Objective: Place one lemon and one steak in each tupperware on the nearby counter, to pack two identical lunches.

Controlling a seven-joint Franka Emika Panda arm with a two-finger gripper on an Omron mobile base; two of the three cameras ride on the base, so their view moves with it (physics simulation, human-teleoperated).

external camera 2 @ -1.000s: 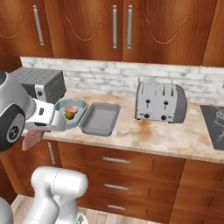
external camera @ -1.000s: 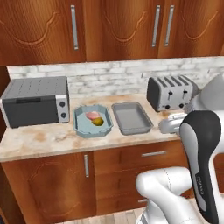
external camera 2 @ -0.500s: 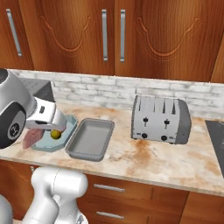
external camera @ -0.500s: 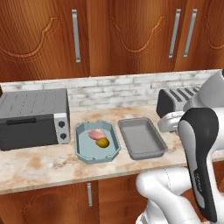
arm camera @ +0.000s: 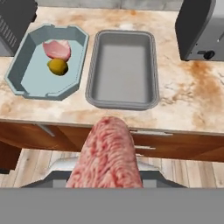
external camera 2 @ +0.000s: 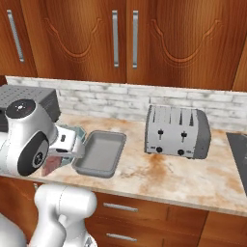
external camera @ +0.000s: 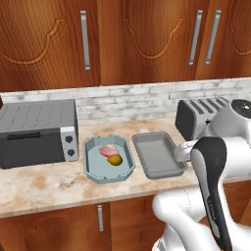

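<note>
Steak in hand, waiting short of the grey tupperware

Going from the left: the toaster oven [external camera: 37,132] is sitting at the far end of the table [external camera: 44,188], out of the way of the packing; just beside it the blue tupperware [external camera: 109,159] is already holding one steak [external camera: 108,150] and one lemon [external camera: 115,160] touching each other near its back wall, so that lunch looks complete; next to it the grey tupperware [arm camera: 123,68] is lying bare, which I judge makes it the target for the second pair; the toaster [external camera 2: 177,131] is standing to its right. The end effector [arm camera: 107,177] is clamping narrowly on a second steak [arm camera: 107,157], holding it out over the cabinet fronts just short of the table edge, lined up roughly with the grey tupperware.
</note>
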